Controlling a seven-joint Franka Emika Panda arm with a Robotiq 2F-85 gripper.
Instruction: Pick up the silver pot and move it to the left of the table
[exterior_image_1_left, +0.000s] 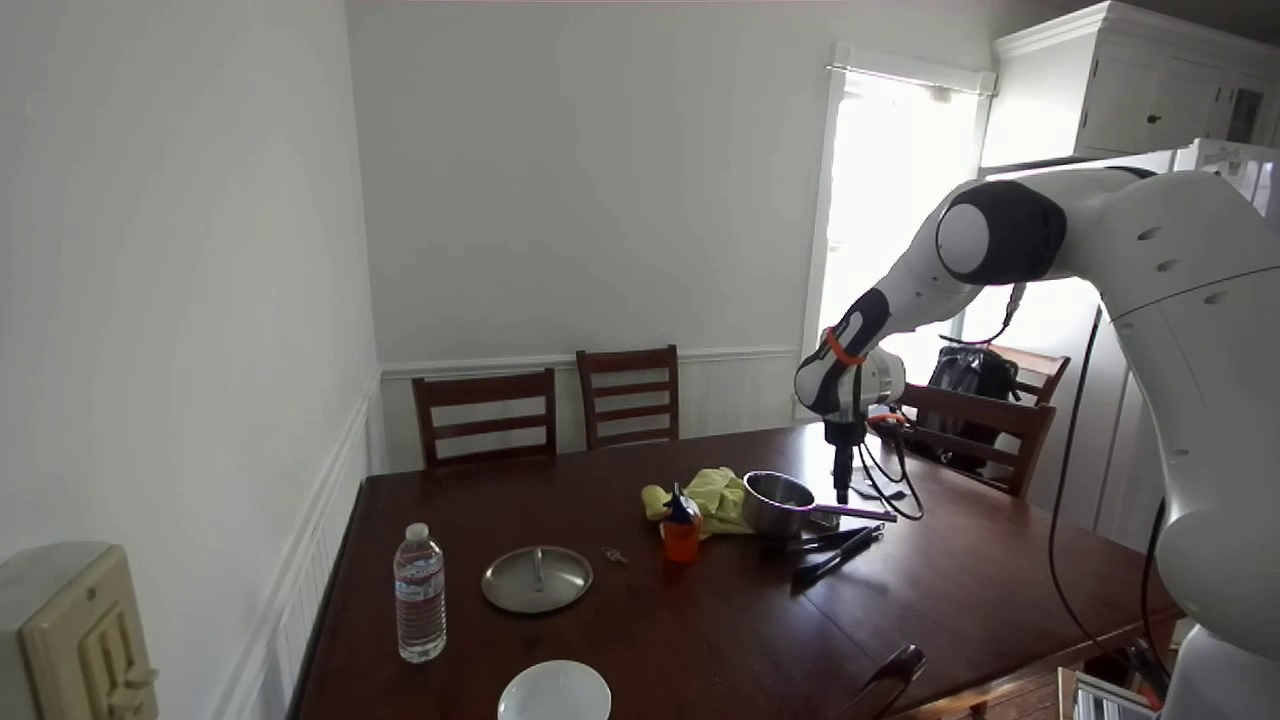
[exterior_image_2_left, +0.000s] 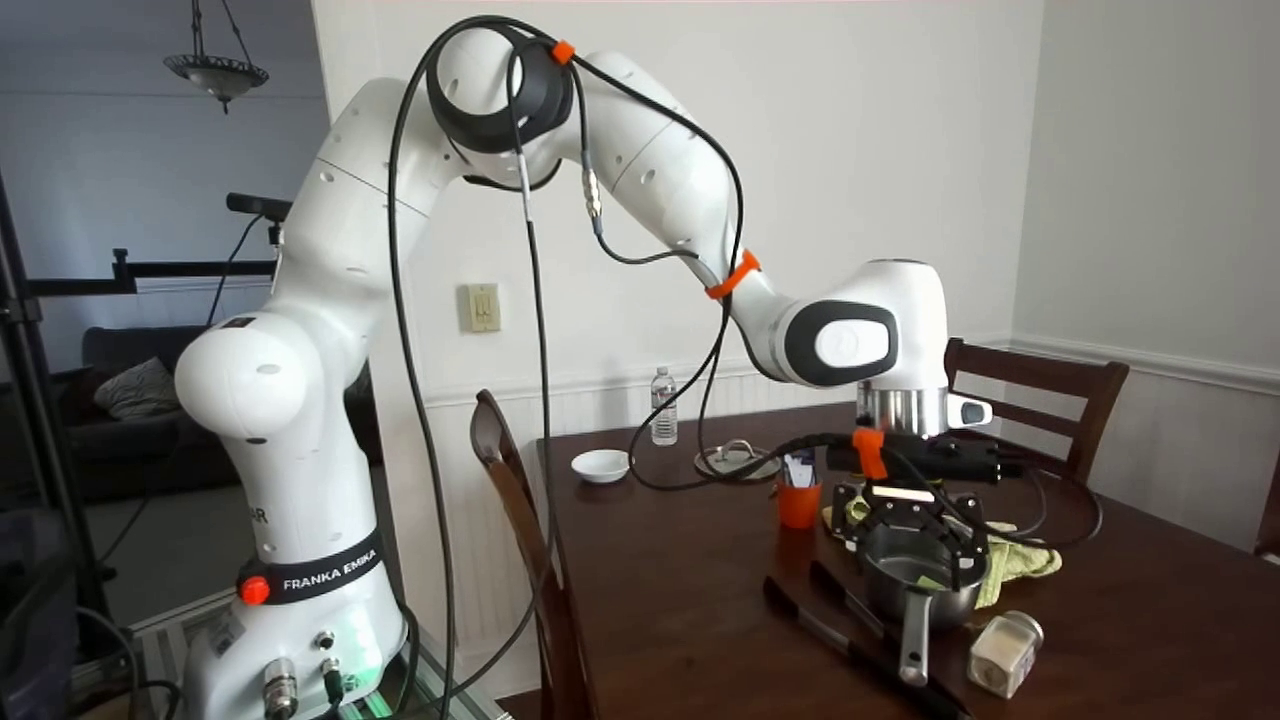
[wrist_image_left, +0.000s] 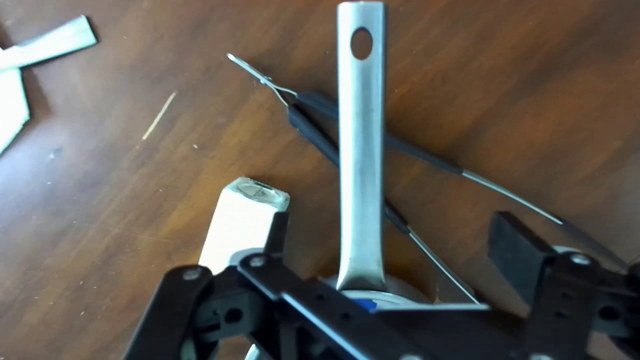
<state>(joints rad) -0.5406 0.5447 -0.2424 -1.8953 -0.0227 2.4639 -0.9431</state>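
The silver pot (exterior_image_1_left: 778, 517) stands upright on the dark brown table (exterior_image_1_left: 700, 640), its dark inside and long handle showing. It also shows in an exterior view (exterior_image_2_left: 955, 603), partly behind the fingers. In the wrist view its handle (wrist_image_left: 361, 150) runs up the picture, and most of the bowl is hidden by the gripper. My gripper (wrist_image_left: 392, 237) is open, with the handle between its spread fingers, nearer the finger on the picture's left. In both exterior views the gripper (exterior_image_1_left: 842, 490) (exterior_image_2_left: 905, 530) points down at the handle side of the pot. No contact shows.
Black tongs (exterior_image_2_left: 835, 630) lie under the handle. A glass jar (exterior_image_2_left: 1005, 655) lies beside the pot. A yellow-green cloth (exterior_image_1_left: 715, 495) and orange container (exterior_image_1_left: 681, 540) are close by. A silver lid (exterior_image_1_left: 537, 580), water bottle (exterior_image_1_left: 420, 595) and white bowl (exterior_image_1_left: 555, 692) stand farther off.
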